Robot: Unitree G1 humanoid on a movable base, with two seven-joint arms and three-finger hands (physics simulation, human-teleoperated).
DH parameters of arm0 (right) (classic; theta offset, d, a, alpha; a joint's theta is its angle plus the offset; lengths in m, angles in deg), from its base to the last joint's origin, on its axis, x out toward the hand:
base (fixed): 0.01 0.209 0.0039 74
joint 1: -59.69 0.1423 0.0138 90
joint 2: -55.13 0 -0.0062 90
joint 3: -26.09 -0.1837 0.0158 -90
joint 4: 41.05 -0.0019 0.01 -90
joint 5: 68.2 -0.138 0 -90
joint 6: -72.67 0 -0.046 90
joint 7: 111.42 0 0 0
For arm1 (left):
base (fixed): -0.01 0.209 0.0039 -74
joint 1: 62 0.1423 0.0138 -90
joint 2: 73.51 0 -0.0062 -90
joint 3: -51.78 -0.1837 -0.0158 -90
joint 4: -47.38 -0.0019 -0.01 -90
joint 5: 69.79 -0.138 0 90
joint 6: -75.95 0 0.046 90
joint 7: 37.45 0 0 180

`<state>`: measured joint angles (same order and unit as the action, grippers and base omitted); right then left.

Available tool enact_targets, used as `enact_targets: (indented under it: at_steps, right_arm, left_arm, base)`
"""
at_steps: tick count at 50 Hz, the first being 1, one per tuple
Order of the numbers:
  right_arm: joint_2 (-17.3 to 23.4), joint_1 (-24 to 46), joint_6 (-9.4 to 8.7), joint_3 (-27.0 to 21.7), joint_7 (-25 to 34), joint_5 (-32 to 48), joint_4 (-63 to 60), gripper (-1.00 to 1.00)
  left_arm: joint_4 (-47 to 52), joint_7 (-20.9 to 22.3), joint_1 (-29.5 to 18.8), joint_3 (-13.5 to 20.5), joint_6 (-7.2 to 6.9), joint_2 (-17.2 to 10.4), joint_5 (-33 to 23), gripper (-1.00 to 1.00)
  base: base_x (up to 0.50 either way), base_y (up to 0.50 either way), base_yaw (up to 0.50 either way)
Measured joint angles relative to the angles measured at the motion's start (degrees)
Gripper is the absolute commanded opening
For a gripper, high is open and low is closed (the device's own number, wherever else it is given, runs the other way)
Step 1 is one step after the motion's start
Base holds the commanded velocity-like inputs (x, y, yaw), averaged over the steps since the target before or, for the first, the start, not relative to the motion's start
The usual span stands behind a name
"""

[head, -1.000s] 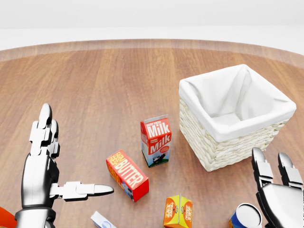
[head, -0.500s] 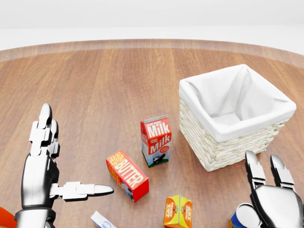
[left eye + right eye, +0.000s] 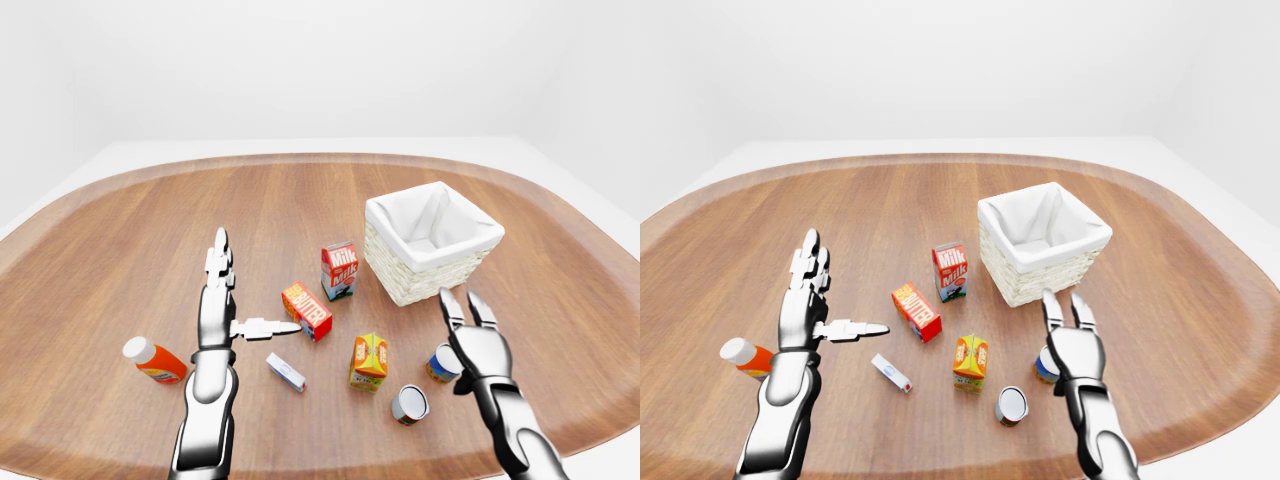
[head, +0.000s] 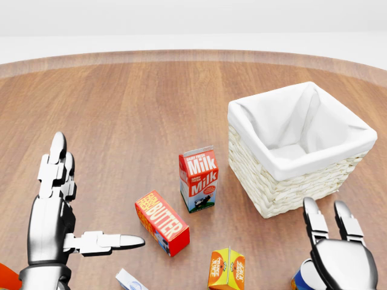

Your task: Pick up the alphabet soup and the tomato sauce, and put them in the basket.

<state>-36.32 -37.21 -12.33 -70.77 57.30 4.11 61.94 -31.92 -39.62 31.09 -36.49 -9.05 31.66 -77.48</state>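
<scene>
Blue-and-white upright can (image 3: 441,363) touching spread right robot hand (image 3: 478,343); silvery-ended can (image 3: 409,404) lying nearby

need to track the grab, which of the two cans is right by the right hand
The upright blue-labelled can, partly behind the right hand. The other can lies tipped over further left, apart from the hand.

Matte white left hand (image 3: 215,318) and right hand (image 3: 478,346), each with segmented, black-jointed fingers (image 3: 218,262).

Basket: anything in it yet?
Empty. The basket shows only white liner inside; both cans remain on the table.
</scene>
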Motion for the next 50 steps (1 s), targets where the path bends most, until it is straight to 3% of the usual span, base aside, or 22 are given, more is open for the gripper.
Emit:
enact_targets:
  at_steps: [50]
  right_arm:
    - [1.6, 4.0, 0.0, 3.7, -6.1, 0.8, 11.2, 1.0]
  left_arm:
    - [-0.2, -0.1, -0.1, 0.0, 0.0, 0.0, 0.0, 1.0]
  base:
    - [0.0, 0.0, 0.0]
